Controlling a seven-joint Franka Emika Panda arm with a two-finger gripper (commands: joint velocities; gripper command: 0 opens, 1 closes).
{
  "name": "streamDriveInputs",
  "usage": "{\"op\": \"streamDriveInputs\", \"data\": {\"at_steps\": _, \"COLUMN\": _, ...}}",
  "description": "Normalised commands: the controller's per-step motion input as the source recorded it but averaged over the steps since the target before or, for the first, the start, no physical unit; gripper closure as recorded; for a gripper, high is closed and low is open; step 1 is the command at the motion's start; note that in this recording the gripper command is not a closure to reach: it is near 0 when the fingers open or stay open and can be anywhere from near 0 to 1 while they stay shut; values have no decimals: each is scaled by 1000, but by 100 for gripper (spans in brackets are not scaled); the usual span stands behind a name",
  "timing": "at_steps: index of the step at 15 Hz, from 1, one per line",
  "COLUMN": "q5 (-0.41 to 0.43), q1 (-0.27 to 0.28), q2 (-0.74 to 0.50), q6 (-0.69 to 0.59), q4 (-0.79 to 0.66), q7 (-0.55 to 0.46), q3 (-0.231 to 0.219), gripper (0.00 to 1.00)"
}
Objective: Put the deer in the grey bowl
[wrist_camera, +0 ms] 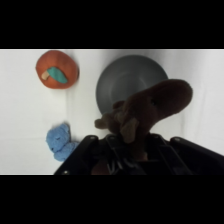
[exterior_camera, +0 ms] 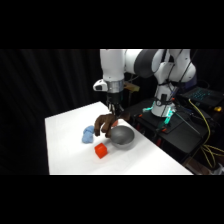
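The deer (exterior_camera: 104, 123) is a dark brown soft toy that hangs off the table, held from above by my gripper (exterior_camera: 114, 111), which is shut on it. In the wrist view the deer (wrist_camera: 150, 111) fills the centre, hanging partly over the grey bowl (wrist_camera: 129, 80). The grey bowl (exterior_camera: 123, 135) stands on the white table just right of the hanging toy. My fingertips are hidden behind the deer.
A light blue soft lump (exterior_camera: 88, 134) lies left of the deer, also in the wrist view as the blue lump (wrist_camera: 61, 141). An orange-red cube (exterior_camera: 101, 150) sits in front. An orange ball with a teal mark (wrist_camera: 57, 69) lies beside the bowl. Cables and equipment crowd the right side.
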Motion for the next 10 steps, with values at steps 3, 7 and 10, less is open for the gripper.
{"op": "streamDriveInputs", "data": {"at_steps": 3, "q5": 137, "q1": -82, "q2": -235, "q6": -25, "q4": -298, "q7": -190, "q3": -29, "gripper": 63}}
{"op": "streamDriveInputs", "data": {"at_steps": 7, "q5": 208, "q1": -6, "q2": -49, "q6": 52, "q4": -159, "q7": -149, "q3": 17, "gripper": 63}}
{"op": "streamDriveInputs", "data": {"at_steps": 10, "q5": 198, "q1": 25, "q2": 87, "q6": 75, "q4": -18, "q7": -121, "q3": 43, "gripper": 63}}
